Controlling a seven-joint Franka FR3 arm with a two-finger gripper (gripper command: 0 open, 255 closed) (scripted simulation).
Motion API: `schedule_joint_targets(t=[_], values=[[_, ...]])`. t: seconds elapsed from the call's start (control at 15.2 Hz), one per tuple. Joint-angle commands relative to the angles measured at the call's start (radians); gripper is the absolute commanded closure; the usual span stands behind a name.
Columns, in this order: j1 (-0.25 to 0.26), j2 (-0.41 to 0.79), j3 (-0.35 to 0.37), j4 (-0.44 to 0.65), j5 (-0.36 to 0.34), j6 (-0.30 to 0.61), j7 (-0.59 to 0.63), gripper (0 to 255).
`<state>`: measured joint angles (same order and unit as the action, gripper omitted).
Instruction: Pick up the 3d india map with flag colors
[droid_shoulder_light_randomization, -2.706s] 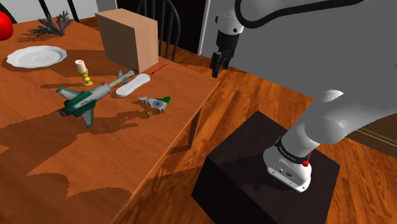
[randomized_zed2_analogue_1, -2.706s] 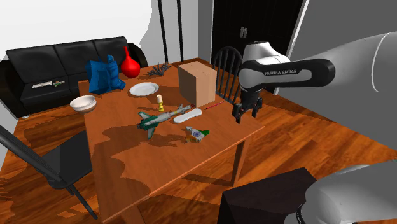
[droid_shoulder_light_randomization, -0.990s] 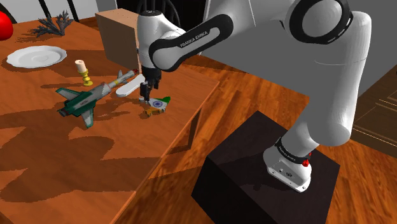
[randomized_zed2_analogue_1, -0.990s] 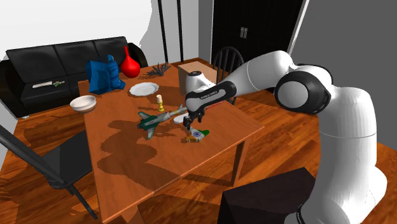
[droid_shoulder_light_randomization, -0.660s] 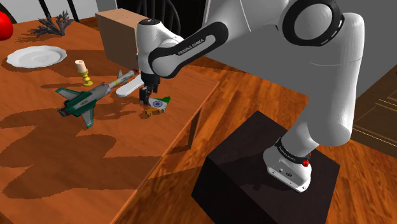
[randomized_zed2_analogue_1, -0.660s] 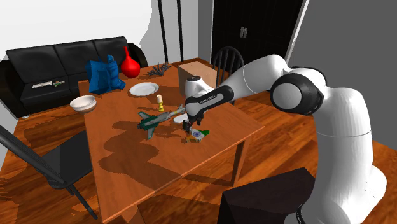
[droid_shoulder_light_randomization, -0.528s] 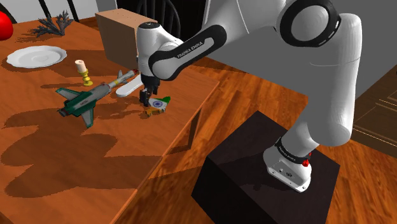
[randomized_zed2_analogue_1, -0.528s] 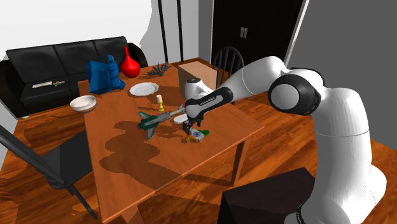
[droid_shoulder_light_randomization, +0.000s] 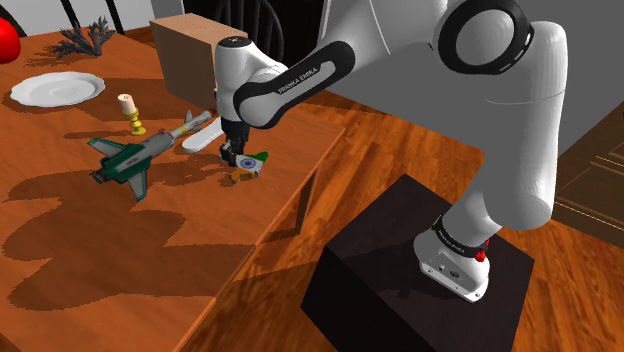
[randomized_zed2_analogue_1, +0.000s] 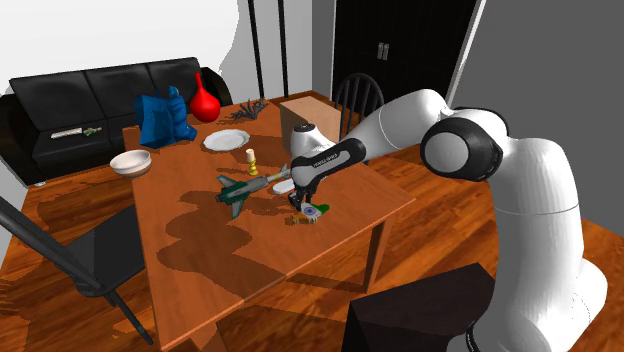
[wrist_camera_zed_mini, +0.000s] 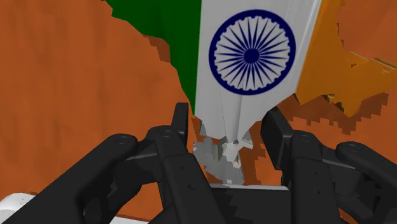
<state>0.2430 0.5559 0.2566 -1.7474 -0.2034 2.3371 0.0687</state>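
Observation:
The India map (droid_shoulder_light_randomization: 252, 163) lies flat near the table's edge on the shoulder view's right, a small piece with green, white and orange bands and a blue wheel. In the second exterior view the map (randomized_zed2_analogue_1: 314, 211) sits just past the toy jet. My black gripper (droid_shoulder_light_randomization: 237, 160) stands straight down over its end. In the wrist view the map (wrist_camera_zed_mini: 248, 57) reaches between my fingers (wrist_camera_zed_mini: 180, 130), which clasp its narrow white tip, so the gripper (wrist_camera_zed_mini: 227, 137) is shut on it. The map still rests on the table (droid_shoulder_light_randomization: 120, 250).
A green and grey toy jet (droid_shoulder_light_randomization: 130, 158) lies close beside the map, with a white oblong piece (droid_shoulder_light_randomization: 207, 135) behind it. A candle holder (droid_shoulder_light_randomization: 130, 112), a white plate (droid_shoulder_light_randomization: 58, 88) and a brown box (droid_shoulder_light_randomization: 195, 55) stand further back. The table edge (droid_shoulder_light_randomization: 300, 185) is near.
The gripper has sunk a little lower onto the map and its fingers have closed from wide apart onto the map's white tip. The map has not moved.

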Motion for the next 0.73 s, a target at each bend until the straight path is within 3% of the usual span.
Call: schedule_joint_targets(t=[0.0, 0.66], values=[[-0.001, 0.004, -0.002, -0.004, 0.000, -0.001, 0.000, 255], [-0.010, -0.063, 0.014, 0.016, 0.023, -0.085, -0.015, 255]])
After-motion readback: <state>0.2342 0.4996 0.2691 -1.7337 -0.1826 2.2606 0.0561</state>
